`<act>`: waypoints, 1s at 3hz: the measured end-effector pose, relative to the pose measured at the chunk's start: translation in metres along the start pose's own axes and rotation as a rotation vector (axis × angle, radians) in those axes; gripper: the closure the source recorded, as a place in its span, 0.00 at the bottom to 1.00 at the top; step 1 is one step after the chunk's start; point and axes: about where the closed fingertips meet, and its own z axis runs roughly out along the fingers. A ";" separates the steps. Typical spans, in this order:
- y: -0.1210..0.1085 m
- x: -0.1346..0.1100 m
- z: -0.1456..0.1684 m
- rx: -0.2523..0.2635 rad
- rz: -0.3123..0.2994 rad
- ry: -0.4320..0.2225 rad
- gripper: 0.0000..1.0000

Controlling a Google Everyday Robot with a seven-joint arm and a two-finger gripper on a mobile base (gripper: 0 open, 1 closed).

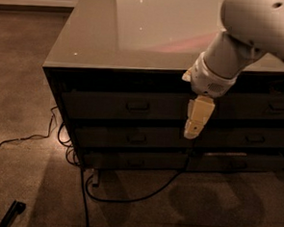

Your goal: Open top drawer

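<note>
Bare floor (25, 55) with loose cable (85, 203); dark cabinet (88, 44) under glossy top. Top drawer (99, 105) shut, flush with cabinet front, small handle (138, 106) at centre. Gripper (195, 123) hanging tip-down before drawer front, right of handle, probably lining up for the pull; jaws open.

We count one claw (192, 132) hanging at the top drawer's (104, 106) right end, one surface (137, 33), three handled drawer fronts (107, 136) in that column, one arm (256, 26)
</note>
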 end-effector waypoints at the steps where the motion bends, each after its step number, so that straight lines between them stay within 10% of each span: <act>1: -0.026 -0.001 0.041 -0.003 0.019 0.111 0.00; 3: -0.036 0.002 0.068 -0.019 0.030 0.141 0.00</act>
